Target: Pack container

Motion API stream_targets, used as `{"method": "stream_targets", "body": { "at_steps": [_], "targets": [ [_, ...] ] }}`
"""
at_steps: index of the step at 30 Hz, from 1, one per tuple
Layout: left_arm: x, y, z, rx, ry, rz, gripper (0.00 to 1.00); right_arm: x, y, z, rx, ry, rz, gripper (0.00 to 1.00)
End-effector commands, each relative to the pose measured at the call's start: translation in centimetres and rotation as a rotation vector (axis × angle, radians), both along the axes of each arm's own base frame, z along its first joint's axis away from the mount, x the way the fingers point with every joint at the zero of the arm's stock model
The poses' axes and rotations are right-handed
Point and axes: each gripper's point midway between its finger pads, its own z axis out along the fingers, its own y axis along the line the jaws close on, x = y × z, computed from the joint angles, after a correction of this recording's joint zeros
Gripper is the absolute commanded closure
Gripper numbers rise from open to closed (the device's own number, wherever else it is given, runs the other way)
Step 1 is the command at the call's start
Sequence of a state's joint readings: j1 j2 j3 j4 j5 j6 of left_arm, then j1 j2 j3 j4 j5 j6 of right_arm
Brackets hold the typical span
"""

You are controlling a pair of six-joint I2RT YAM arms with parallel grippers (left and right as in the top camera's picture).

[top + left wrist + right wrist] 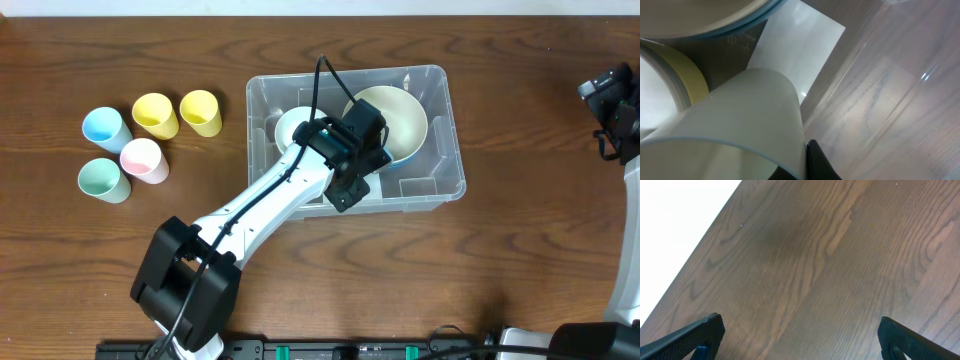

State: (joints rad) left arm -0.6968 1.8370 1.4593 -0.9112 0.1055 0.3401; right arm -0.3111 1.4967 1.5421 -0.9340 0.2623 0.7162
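Container (432, 182): left gripper (345, 188) inside it, fingers clamped on a pale cup (740, 115); right gripper (800, 339), fingers apart, well right of it.

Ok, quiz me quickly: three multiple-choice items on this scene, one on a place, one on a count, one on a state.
1. Where is the cream bowl?
A. on the table
B. in the container
C. in an end effector

2. How many cups stand outside the container?
A. three
B. five
C. seven

3. The right end effector is:
A. open
B. shut on a cup
C. shut on a bowl

Answers:
1 B: the clear walls surround the bowl.
2 B: five cups stand in a group left of the container.
3 A: its fingers stand wide apart over the table, with nothing between them.
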Motion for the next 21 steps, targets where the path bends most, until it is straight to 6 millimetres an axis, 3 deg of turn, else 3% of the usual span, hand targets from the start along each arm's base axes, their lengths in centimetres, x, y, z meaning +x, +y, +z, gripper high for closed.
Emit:
{"method": "stream_targets", "body": {
  "at_steps": [1,6,7,9,12,21],
  "targets": [
    [-0.02,-0.48,0.83,-0.028,-0.002,0.003,0.94,-0.16,-0.26,0.54,-0.006,-0.014,-0.019,0.01],
    [-0.15,-0.36,0.41,-0.021,0.006,0.003,0.94,-0.16,-0.26,0.54,-0.005,-0.014,-0.019,0.01],
    [-0.14,-0.37,0.39,-0.021,0.005,0.003,0.89,-0.16,-0.26,0.54,-0.006,-0.014,-0.019,0.01],
    [-0.03,-0.46,0.42,-0.024,0.001,0.003,0.69,-0.16,-0.26,0.54,-0.005,-0.014,-0.019,0.01],
    [0.27,-0.71,0.51,-0.035,-0.012,0.003,0.57,-0.16,-0.26,0.54,-0.005,-0.014,-0.019,0.01],
    [0.78,-0.91,0.62,-0.042,-0.034,0.005,0.55,-0.16,-0.26,0.54,-0.005,-0.014,-0.019,0.01]
  ]
}}
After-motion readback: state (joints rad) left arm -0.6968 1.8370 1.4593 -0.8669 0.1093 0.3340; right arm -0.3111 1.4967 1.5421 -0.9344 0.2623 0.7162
